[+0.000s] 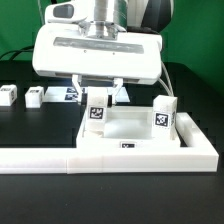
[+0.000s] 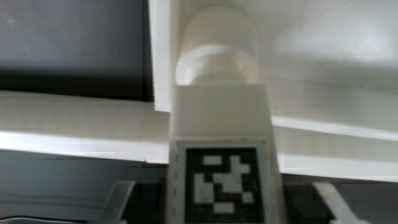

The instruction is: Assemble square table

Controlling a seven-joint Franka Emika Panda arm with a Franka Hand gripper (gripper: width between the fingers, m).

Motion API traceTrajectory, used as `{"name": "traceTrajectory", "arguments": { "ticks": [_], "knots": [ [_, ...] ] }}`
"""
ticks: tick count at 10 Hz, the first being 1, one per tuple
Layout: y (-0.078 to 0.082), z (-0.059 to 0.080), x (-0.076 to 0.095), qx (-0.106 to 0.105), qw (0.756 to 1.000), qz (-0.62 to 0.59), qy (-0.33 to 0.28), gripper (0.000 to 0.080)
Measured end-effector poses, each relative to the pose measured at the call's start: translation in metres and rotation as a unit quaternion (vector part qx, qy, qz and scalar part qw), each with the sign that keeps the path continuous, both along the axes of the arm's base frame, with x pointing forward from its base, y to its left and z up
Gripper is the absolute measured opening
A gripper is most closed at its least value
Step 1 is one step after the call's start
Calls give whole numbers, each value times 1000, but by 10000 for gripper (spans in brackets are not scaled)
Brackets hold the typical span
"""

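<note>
At the far left of the exterior view, two loose legs lie on the black table: the far-left leg (image 1: pixel 8 96) and the second loose leg (image 1: pixel 35 96), both well apart from the work. Just right of them lies the marker board (image 1: pixel 62 92).

Left of centre, the gripper (image 1: pixel 100 98) hangs under the big white wrist body, clamped on the held leg (image 1: pixel 96 113). The wrist view shows this held leg (image 2: pixel 222 120) running straight out between the fingers (image 2: pixel 128 200), tag facing the camera and rounded end pointing away. It sits at the near-left corner of the tabletop (image 1: pixel 130 128), which fills the centre-right of the frame inside the L-shaped wall (image 1: pixel 60 160). Whether its end has met the tabletop cannot be told.

At the right, the standing leg (image 1: pixel 163 115) is upright on the tabletop.

The legs look like light, rigid plastic, smooth and probably slippery. The flat tagged sides are likely the best hold, since a grip on the rounded end could let the leg twist.
</note>
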State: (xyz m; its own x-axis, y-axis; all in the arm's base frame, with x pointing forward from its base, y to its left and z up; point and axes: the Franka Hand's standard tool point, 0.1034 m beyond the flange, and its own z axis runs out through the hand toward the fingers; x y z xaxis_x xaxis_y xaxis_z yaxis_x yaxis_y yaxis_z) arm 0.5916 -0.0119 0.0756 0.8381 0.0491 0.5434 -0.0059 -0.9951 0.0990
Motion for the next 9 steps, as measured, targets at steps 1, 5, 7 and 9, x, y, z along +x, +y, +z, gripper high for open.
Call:
{"name": "traceTrajectory", "arguments": {
  "ticks": [1,5,7,9],
  "knots": [
    [1,0,0,0,1000,1,-2,290],
    [-4,0,0,3,1000,-4,5,290],
    [-2,0,-1,6,1000,-8,10,290],
    [-2,0,-1,6,1000,-8,10,290]
  ]
}}
